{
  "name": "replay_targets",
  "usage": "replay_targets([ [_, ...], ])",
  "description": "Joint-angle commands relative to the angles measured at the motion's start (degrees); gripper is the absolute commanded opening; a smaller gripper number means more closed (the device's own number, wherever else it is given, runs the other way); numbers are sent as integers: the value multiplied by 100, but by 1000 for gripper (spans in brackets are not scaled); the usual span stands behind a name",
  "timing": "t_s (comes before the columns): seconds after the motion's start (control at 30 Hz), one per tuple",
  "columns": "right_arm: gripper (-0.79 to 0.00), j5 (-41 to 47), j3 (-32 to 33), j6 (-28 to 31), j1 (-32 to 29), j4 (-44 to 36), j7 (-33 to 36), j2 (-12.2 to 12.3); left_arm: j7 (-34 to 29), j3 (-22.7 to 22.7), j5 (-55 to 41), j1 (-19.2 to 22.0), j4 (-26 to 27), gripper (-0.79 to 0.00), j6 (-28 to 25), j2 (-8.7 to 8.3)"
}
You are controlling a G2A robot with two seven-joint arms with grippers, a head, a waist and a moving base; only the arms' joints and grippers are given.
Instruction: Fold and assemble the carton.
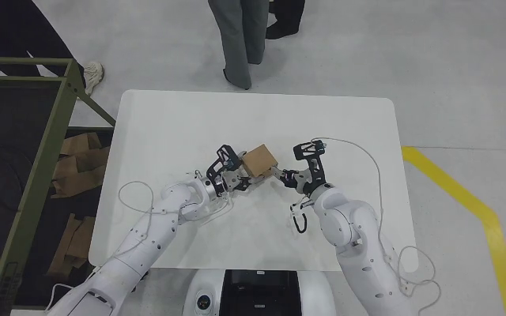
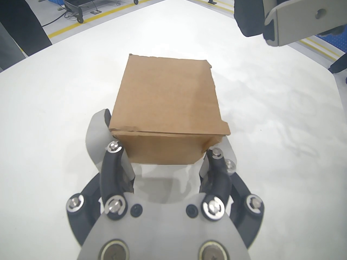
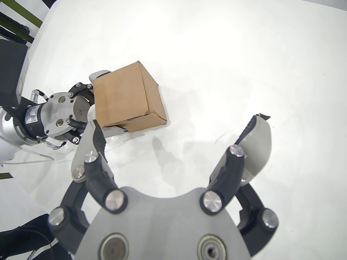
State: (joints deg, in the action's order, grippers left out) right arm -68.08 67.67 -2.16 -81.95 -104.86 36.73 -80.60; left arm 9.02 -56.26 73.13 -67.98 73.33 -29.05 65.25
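Note:
A brown carton (image 1: 258,160) stands on the white table (image 1: 340,118) near its middle, folded into a box shape with one edge slightly lifted. My left gripper (image 2: 162,139) is closing on the carton (image 2: 168,101), one finger on each side of its near end. My right gripper (image 3: 177,128) is open with nothing between its fingers, a short way off the carton (image 3: 122,96) on the side opposite the left gripper. In the top view the right gripper (image 1: 288,175) hangs just beside the carton's corner. It also shows above the table in the left wrist view (image 2: 271,9).
A green metal frame with flat cardboard pieces (image 1: 75,166) stands off the table's left side. A thin white cable (image 1: 368,162) trails from the right arm over the table. A person's legs (image 1: 237,39) stand beyond the far edge.

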Motion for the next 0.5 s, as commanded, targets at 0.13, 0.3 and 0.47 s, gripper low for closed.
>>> replay_targets([
  [0.13,0,0,0,0,0,0,0,0,15,-85,-2,-81,109,-456,8,-10],
  [0.3,0,0,0,0,0,0,0,0,46,-291,-126,-209,319,-474,-15,-47],
  [0.47,0,0,0,0,0,0,0,0,-23,-628,-419,-392,612,-588,-215,-118],
])
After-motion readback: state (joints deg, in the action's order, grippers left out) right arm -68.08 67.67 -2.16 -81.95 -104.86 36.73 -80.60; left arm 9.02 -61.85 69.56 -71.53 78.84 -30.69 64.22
